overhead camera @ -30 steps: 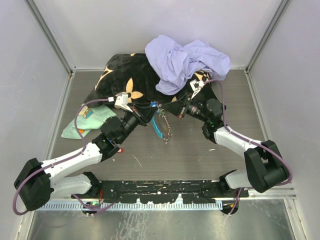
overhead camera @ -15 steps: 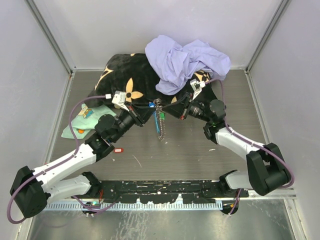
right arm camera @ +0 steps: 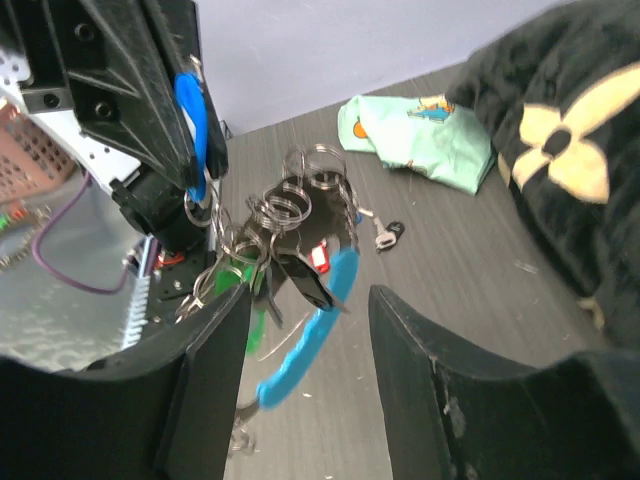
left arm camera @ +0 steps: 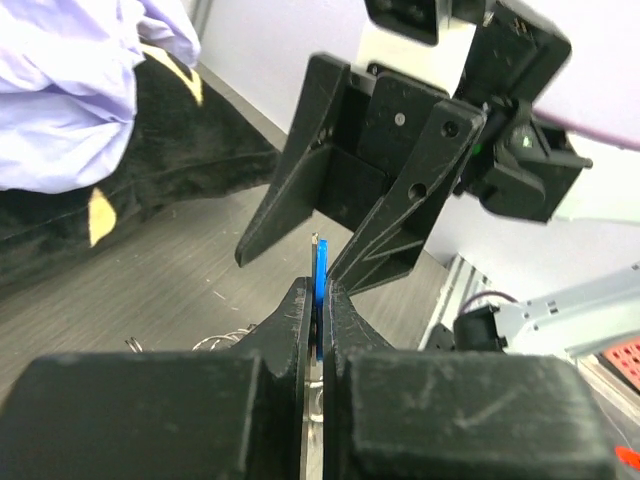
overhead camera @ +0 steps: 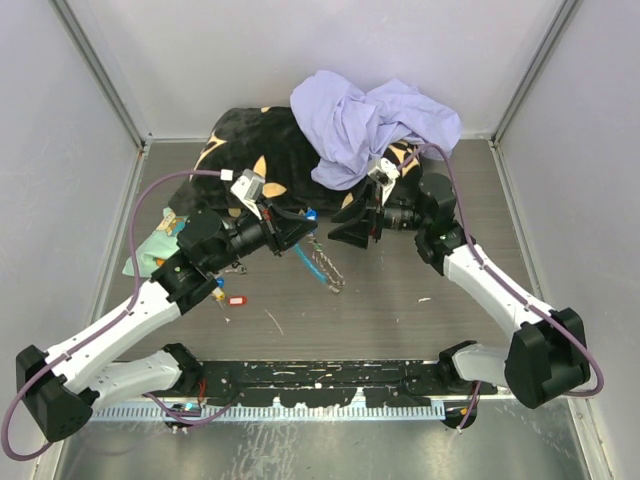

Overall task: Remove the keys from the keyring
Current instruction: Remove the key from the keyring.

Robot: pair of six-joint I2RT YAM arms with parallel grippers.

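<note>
Keyring (right arm camera: 300,350) between fingers (left arm camera: 288,325) of left gripper (left arm camera: 318,295); right gripper (right arm camera: 310,300) (spread) near

Arms: two, one gripper each – left gripper (left arm camera: 318,295), right gripper (overhead camera: 340,228).
Keyring (right arm camera: 305,345): one; one light-blue crescent, one chain.
Cloths: three – black patterned blanket (overhead camera: 250,140), lavender cloth (overhead camera: 370,115), mint-green cloth (overhead camera: 175,245).
Loose keys on table: more than two seen, among them red-tagged key (overhead camera: 236,299) and dark-headed key (right arm camera: 388,235).
Keys on ring: bunched, count unclear.
</note>
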